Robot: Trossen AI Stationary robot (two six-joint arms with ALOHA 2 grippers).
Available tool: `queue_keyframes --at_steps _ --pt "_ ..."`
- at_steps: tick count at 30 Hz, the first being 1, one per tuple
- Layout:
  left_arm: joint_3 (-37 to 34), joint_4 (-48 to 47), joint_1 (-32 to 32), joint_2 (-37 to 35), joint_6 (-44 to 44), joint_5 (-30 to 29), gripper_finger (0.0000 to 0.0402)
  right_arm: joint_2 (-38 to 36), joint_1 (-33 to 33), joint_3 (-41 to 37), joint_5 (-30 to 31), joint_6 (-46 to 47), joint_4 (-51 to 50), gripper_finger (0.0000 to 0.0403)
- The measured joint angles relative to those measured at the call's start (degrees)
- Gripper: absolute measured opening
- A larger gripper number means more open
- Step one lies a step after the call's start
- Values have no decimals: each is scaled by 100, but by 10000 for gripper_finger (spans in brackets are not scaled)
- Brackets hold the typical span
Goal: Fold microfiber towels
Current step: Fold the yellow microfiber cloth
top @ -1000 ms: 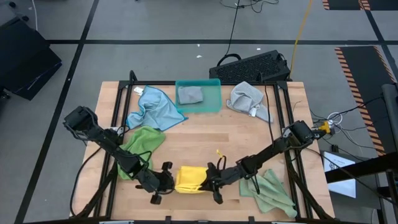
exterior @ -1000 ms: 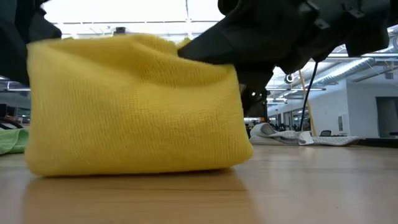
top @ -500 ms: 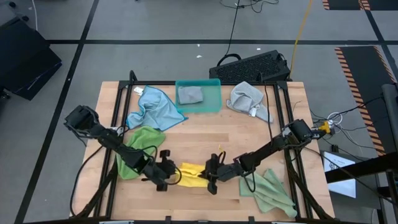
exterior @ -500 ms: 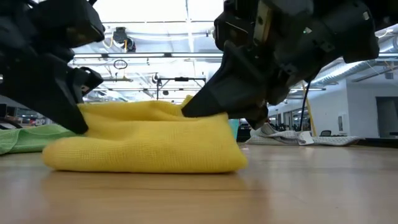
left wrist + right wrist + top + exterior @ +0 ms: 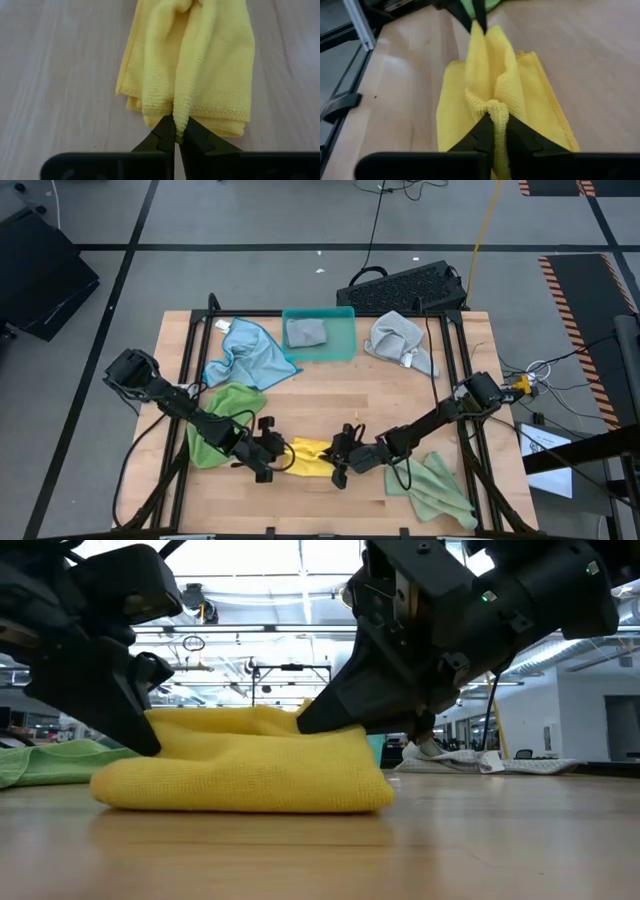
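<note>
Your left end effector [image 5: 272,457] and right end effector [image 5: 338,461] reach low from either side, each pinched on an end of the yellow towel [image 5: 308,457] lying folded near the table's [image 5: 330,395] front edge. Only your wrist views show each pinch clamping a raised ridge of cloth.

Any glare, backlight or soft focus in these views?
Low view: bright ceiling lights behind leave both arms as dark silhouettes; the yellow towel stays well lit. Left wrist view: wood looks washed out and pale, towel weave sharp. Right wrist view: the far left hand is soft. High view: even light, no glare.
</note>
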Motion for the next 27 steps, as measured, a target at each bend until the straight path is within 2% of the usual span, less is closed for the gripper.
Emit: queue_keyframes --at_steps 5,13,19,23,27 --pt "0 31 -26 0 -173 -243 19 0 2 0 148 185 -17 100" --pt "0 -22 22 0 -364 -1201 98 -202 2 0 611 647 -550 172" --pt "0 -35 111 -35 -382 -1225 139 -519 77 -2 1114 764 -1235 182" --pt "0 -59 121 -207 -79 -1209 144 -663 186 -2 1526 520 -1487 182" --pt "0 -164 148 -498 187 -1203 145 -680 274 -2 1510 361 -1515 182"
